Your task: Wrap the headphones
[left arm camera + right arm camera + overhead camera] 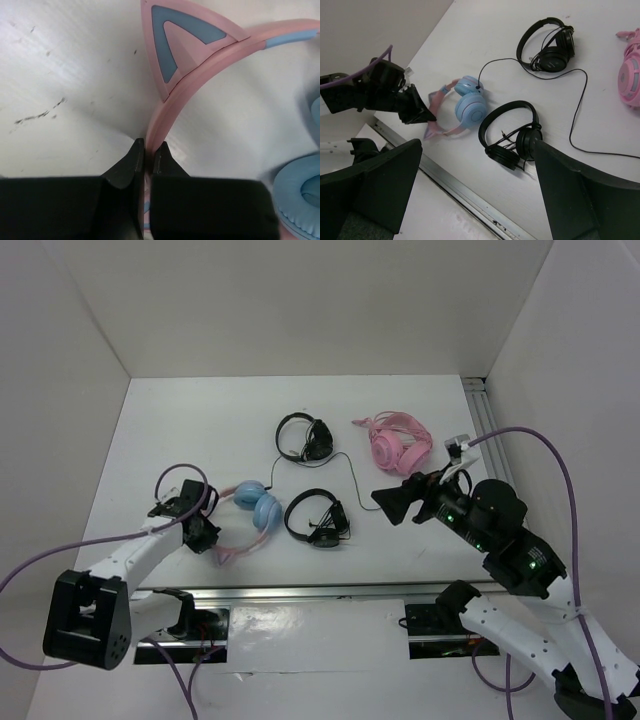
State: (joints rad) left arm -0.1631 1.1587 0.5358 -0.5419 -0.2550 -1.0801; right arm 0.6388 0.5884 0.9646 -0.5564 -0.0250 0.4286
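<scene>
Headphones with a pink headband and two light blue ear cups lie flat at the near left of the table. They are one of four sets on it. The other three are two black headphones, one near the middle front just to the right of the blue cups and one further back, and a single all-pink headphones set at the back right.

The left gripper is clamped on the pink headband, its two fingers pressed together against the band just below one cat ear with a blue inset. In the right wrist view this grip sits at the left end of the band's arc, away from the cups.

A thin dark cable leaves one blue cup, runs toward the back, bends right past the rear black set and comes forward toward the right side of the table.

The right gripper hangs above the table to the right of the front black set, near the cable's end. Its two fingers are spread wide apart and hold nothing.
</scene>
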